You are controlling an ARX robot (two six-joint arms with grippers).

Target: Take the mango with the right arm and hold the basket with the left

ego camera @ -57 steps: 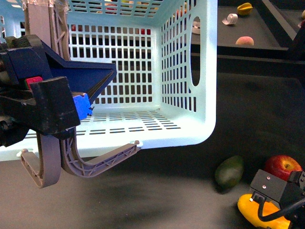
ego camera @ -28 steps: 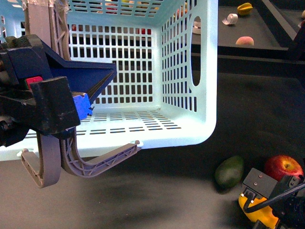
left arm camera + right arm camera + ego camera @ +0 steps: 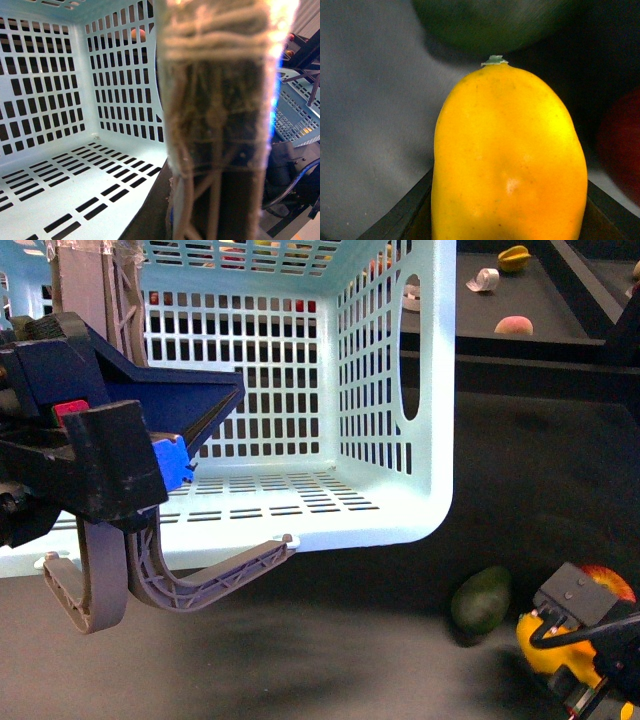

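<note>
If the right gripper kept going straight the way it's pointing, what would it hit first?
The smooth yellow-orange mango sits right between the right gripper's fingers. Past its stem end, the dark green oval fruit looks next in line, though depth is unclear.

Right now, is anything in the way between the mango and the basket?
Only low down: a dark green fruit lies on the table between the mango and the basket. The space above it looks clear, so lifting the mango over should probably work.
</note>
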